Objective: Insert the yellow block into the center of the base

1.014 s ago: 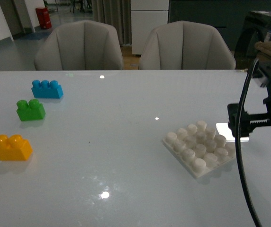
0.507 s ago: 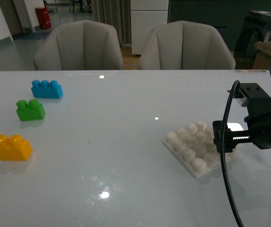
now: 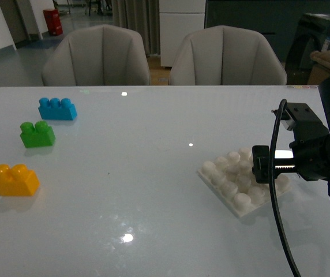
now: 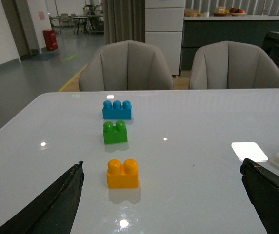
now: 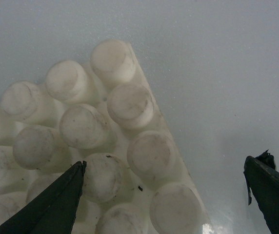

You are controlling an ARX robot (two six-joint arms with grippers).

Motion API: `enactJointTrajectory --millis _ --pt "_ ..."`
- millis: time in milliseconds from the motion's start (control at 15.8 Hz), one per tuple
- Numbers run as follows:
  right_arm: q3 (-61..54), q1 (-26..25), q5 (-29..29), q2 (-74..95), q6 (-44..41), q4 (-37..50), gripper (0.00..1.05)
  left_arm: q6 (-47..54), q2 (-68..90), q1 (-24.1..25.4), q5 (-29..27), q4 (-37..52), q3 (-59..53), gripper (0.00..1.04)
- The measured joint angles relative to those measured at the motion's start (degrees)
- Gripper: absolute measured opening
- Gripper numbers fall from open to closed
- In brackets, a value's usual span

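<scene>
The yellow block (image 3: 15, 180) rests upright on the white table at the near left, two studs up. My left wrist view shows the yellow block (image 4: 122, 173) ahead of my open left gripper (image 4: 164, 168), nearer its one finger, untouched. The white studded base (image 3: 237, 180) lies flat at the near right. My right gripper (image 3: 263, 164) hangs open over the base's right part, covering it. In the right wrist view the base (image 5: 105, 146) fills only the left part of the space under the open right gripper (image 5: 166, 168), with nothing between the fingers.
A green brick (image 3: 37, 134) and a blue brick (image 3: 57, 108) sit behind the yellow one along the left side. A bright white patch (image 4: 249, 151) lies beside the base. Two grey chairs (image 3: 96, 57) stand beyond the far edge. The right arm's cable (image 3: 276, 196) hangs near the base.
My right gripper has moved left from beside the base to over its right part, covering the bright patch. The blocks and base have not moved.
</scene>
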Motion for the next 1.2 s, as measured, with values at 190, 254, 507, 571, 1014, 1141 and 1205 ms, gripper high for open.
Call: enactJointTrajectory --millis 190,254,507,571,1014,1141,1205 --pt "-0.13 0.04 -1.33 1.22 1.57 0.63 0.98 0.00 0.00 0.00 0.00 0.00 0.00 0.98" --pt "-0.13 0.04 -1.33 1.31 1.75 0.63 0.98 0.00 0.00 0.00 0.00 0.00 0.00 0.98" --pt "0.11 0.81 -1.25 1.79 2.82 0.59 0.98 0.00 0.00 0.00 0.00 0.00 0.00 0.98" --pt "0.28 1.11 -1.01 1.92 2.93 0.68 0.98 0.00 0.00 0.00 0.00 0.00 0.00 0.98" --pt "1.11 5.31 -0.94 3.26 4.55 1.31 0.98 0.00 0.00 0.00 0.00 0.00 0.00 0.98" --pt "1.84 6.47 -0.92 3.61 4.74 1.29 0.98 0.00 0.00 0.00 0.00 0.00 0.00 0.98" --pt "2.36 7.19 -0.92 3.91 4.98 1.20 0.98 0.00 0.00 0.00 -0.02 0.00 0.00 0.98"
